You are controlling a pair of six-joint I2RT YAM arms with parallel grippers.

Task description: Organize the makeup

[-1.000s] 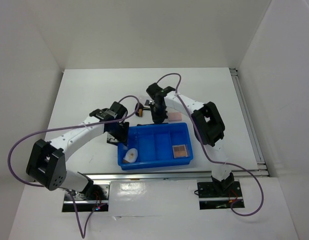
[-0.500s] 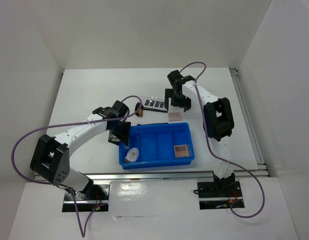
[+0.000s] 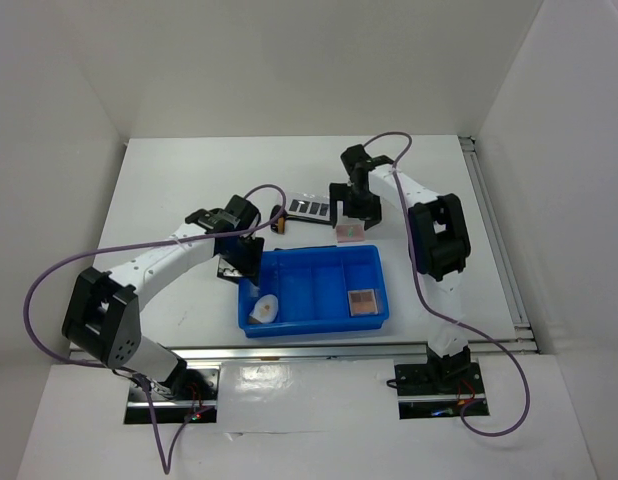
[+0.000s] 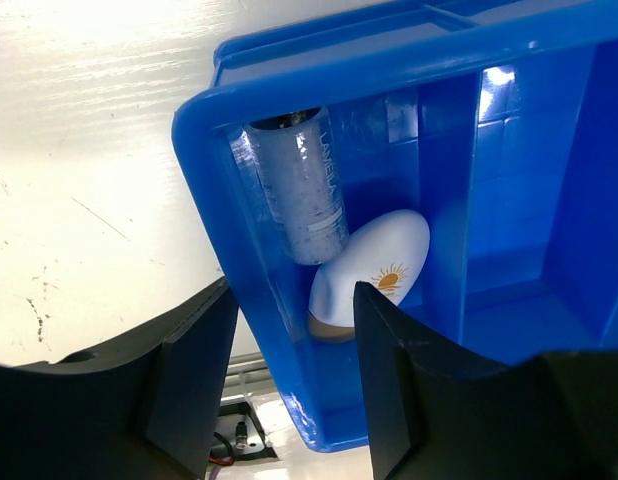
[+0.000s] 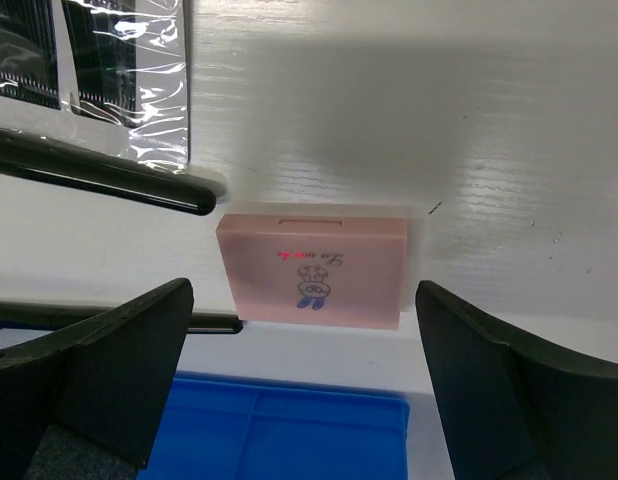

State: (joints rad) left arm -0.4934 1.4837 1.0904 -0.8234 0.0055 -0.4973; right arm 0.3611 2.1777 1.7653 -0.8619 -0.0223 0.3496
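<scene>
The pink square carries a small cartoon figure under a line of red writing too small to read. The white oval piece bears an orange sun mark. The clear vial has pale lettering along its side that I cannot make out.

There are two squares. The pink one lies on the surface near its middle, just beyond the far wall of the blue tray. The tan square sits in the tray's right compartment. One vial and one oval lie touching in the left compartment. One clear palette rests toward the far edge, and two black brush handles show beside it.

The right hand hangs wide over the pink square, gripping nothing. The left hand is part open and empty, straddling the tray's left wall.
</scene>
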